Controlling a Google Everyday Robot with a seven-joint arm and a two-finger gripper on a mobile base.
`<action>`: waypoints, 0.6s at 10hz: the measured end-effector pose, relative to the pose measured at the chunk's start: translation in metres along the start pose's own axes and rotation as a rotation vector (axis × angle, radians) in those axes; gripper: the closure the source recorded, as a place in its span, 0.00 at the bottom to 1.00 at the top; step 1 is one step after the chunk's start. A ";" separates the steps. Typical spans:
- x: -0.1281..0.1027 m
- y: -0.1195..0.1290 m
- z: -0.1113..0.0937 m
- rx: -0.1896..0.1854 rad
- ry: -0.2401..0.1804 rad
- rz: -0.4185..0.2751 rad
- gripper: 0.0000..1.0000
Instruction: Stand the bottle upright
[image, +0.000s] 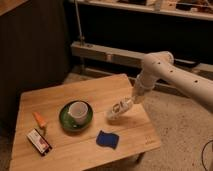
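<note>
Camera view: a wooden table (132, 131) stands in front of a dark shelving unit. The white robot arm (156, 68) reaches in from the right and slopes down to the gripper (130, 102), which sits over the right-hand part of the tabletop. The gripper is closed around the upper right end of the bottle (116, 111). The bottle is neither lying flat nor upright. It is tilted, with its lower left end pointing down toward the wood and close to it; whether that end touches the surface cannot be determined. To the left is a white cup (78, 111) on a green saucer (65, 121), near the bottle but apart from it. A blue cloth (107, 139) lies just in front of the bottle's low end. An orange item (39, 119) and a red-and-white packet (39, 141) lie close together at the left edge. Assessment: the step in hand is tipping the bottle onto its base. Recommended practice: rotate the wrist until the bottle's long axis is vertical, lower it onto bare wood between saucer and cloth, confirm the base sits flat, then release slowly. Main risk: catching the cloth edge, which could topple the bottle.
</note>
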 end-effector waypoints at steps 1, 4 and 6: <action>0.003 0.003 -0.002 0.013 0.053 -0.011 1.00; 0.004 0.001 -0.014 0.064 0.219 -0.038 1.00; 0.017 0.002 -0.020 0.075 0.277 -0.030 1.00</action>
